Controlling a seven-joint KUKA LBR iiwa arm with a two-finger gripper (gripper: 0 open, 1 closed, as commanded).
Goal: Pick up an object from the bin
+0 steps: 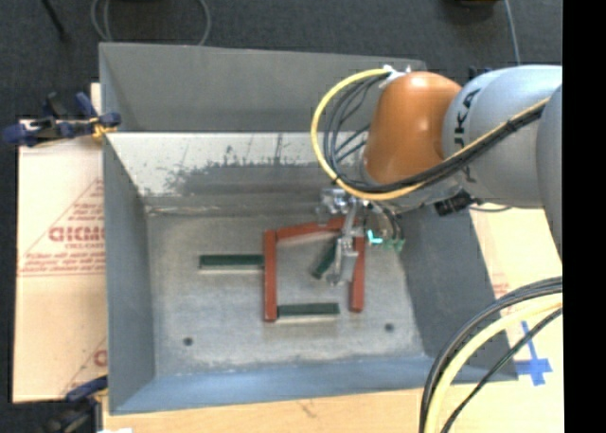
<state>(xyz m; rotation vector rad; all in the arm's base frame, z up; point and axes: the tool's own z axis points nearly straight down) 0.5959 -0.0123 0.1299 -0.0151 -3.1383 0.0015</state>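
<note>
Shows the gripper [348, 247] low in the grey metal bin [128, 279], right of the frame's centre, just over a tilted dark green flat bar [327, 262] between long red flat bars [270, 279], open or closed impossible to tell.

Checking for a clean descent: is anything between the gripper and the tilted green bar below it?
Nothing visible does. The gripper hangs right at the tilted green bar; a red bar lies close beside it.
</note>
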